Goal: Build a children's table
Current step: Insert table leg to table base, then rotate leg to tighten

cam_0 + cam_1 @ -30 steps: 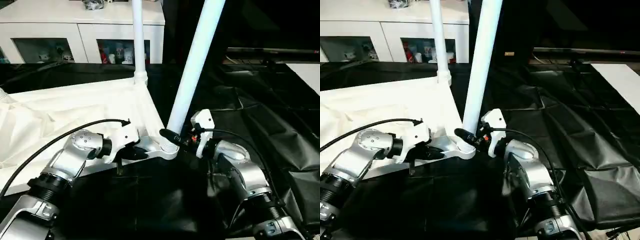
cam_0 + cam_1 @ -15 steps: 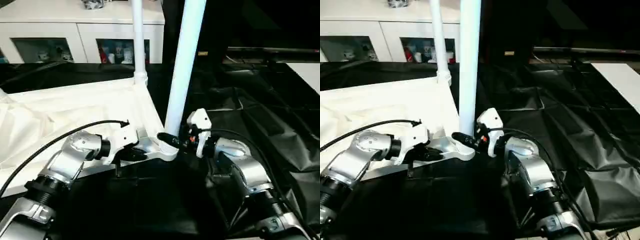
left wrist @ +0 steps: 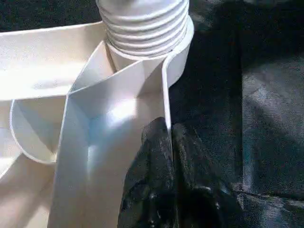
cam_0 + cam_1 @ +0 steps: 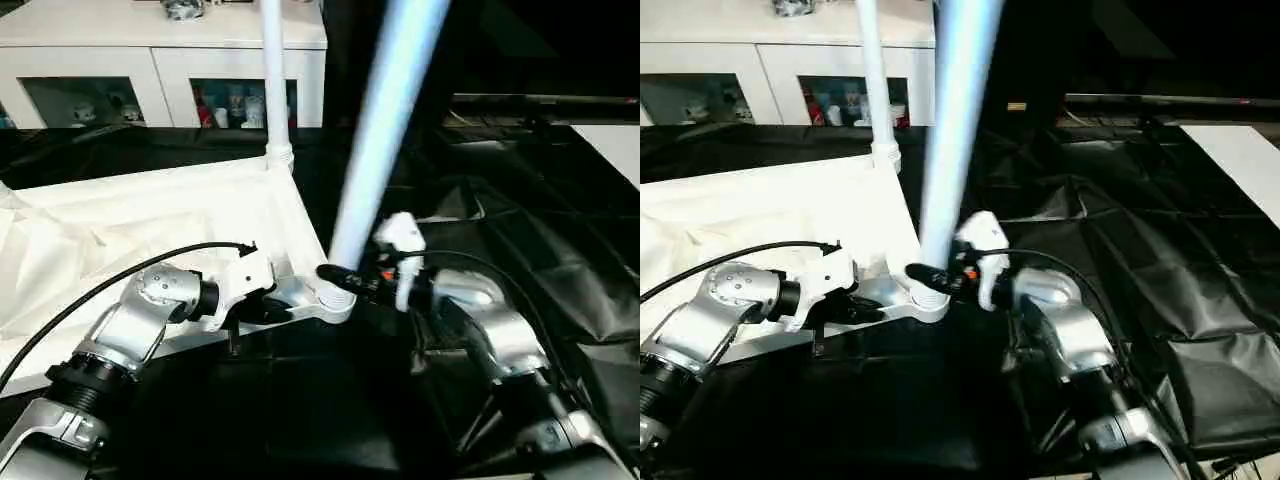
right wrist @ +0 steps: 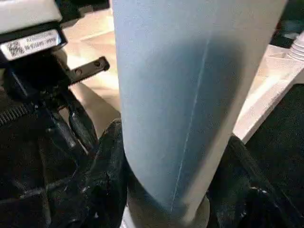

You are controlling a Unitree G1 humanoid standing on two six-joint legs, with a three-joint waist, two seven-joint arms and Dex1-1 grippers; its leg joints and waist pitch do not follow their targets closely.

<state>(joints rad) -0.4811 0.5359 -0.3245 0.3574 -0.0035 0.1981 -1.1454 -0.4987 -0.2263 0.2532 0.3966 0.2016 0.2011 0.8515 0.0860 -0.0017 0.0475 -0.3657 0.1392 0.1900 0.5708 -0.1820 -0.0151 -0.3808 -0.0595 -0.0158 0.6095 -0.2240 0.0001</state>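
Screwing the leg (image 4: 385, 130) into its corner socket (image 4: 333, 297) needs the right pincer (image 4: 345, 280) clamped low — left pincer (image 3: 167, 142), pinched on the table-top rim (image 3: 165, 95), braces it.

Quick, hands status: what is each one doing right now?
Left hand: closed, pinching the table top's edge wall near the corner socket.
Right hand: closed around the near leg, just above that socket.

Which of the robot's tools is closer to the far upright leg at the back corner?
Right, narrowly. The left tool pinches the tabletop's near rim; the right tool grips the near leg, closer to the far leg.
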